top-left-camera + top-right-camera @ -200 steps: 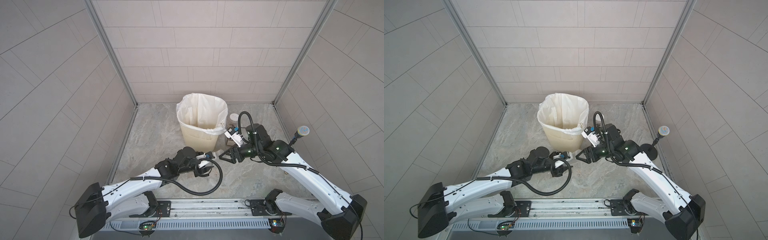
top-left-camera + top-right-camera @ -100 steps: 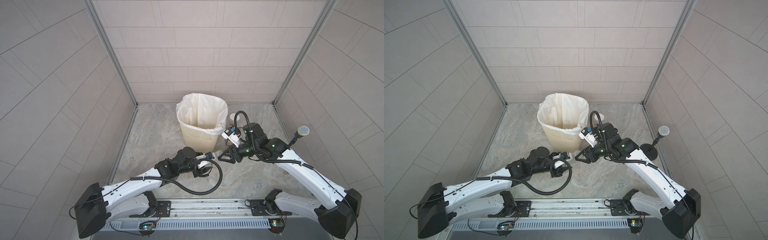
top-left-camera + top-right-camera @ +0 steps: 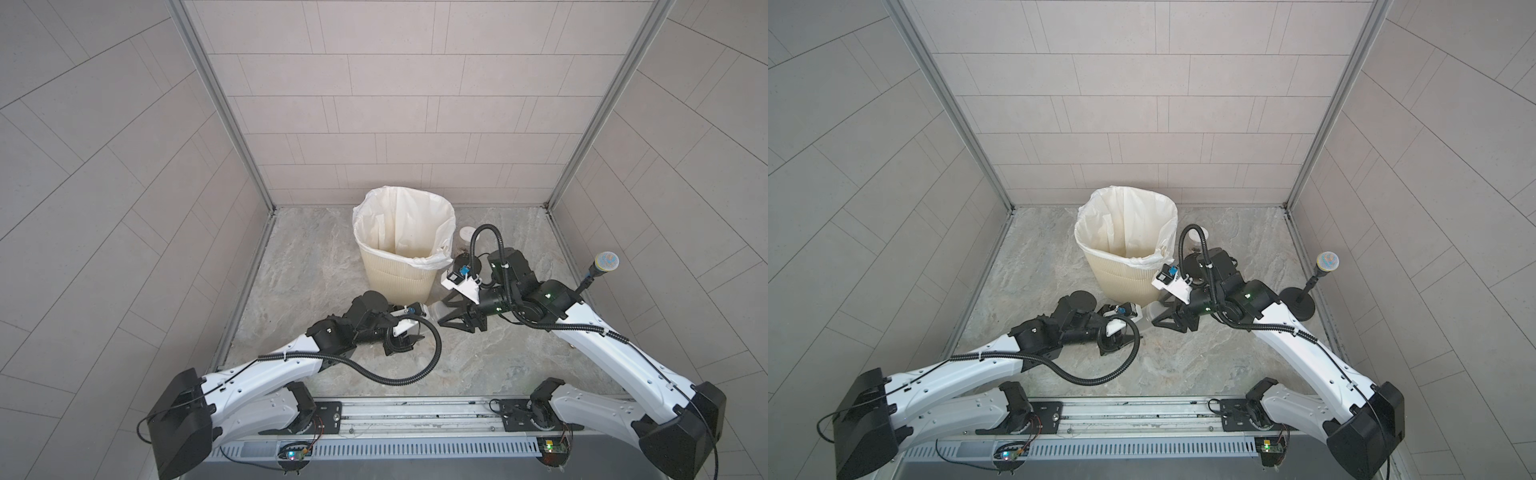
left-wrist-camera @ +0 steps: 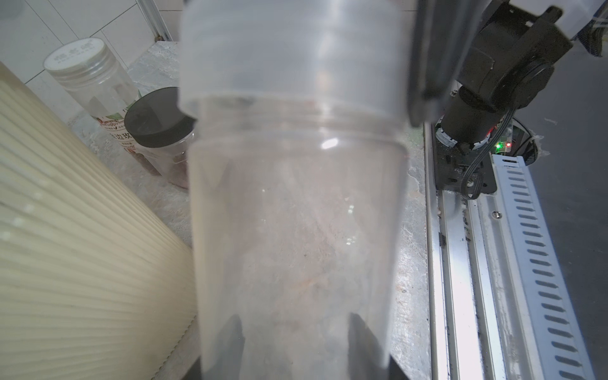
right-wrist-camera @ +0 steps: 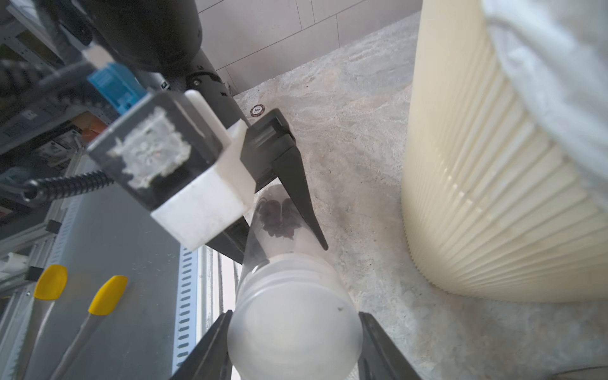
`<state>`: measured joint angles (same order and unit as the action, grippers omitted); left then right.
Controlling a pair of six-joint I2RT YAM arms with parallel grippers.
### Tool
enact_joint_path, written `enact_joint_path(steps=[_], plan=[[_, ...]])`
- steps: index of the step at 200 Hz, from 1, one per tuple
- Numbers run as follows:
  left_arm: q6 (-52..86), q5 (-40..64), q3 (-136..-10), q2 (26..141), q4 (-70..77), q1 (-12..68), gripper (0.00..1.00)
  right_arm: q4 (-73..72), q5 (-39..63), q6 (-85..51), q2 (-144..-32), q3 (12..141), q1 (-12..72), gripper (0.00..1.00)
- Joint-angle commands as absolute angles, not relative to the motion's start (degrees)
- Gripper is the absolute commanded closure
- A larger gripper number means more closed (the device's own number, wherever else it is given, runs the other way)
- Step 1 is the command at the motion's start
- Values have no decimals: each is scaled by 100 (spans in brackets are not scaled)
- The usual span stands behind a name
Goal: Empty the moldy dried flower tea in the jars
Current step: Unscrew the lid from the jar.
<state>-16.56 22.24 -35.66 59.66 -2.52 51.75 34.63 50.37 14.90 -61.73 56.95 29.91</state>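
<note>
Now, left jaws clamped on slim jar [image 4: 296, 246], right jaws closed on its lid [image 5: 292, 332].

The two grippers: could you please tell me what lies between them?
The tall slim jar bridges them: the left gripper grips its clear body, the right gripper clamps its frosted lid. The right wrist view shows it best.

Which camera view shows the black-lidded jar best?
The left wrist view: the black-lidded jar stands beside the bin, lid and brownish contents plain. In both top views the right arm partly covers that spot; I can pick out only part of the lid. The right wrist view misses it.
</note>
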Motion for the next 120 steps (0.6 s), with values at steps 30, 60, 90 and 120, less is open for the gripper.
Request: enact_joint_path(steps=[30,60,90,120], plan=[[-1600,2543,-3616,5697,-362,5104,58,2878,5862,1701,-5810,5447,2714,79],[-1519,2428,-3517,5567,-231,5008,58,2548,5851,908,-5670,5327,2459,79],[-1442,2273,-3498,5524,-141,4947,58,2435,5387,-218,-5504,5282,2233,78],[-1291,2070,-3411,5428,30,4922,57,2653,4399,-1286,-5147,5182,1934,78]])
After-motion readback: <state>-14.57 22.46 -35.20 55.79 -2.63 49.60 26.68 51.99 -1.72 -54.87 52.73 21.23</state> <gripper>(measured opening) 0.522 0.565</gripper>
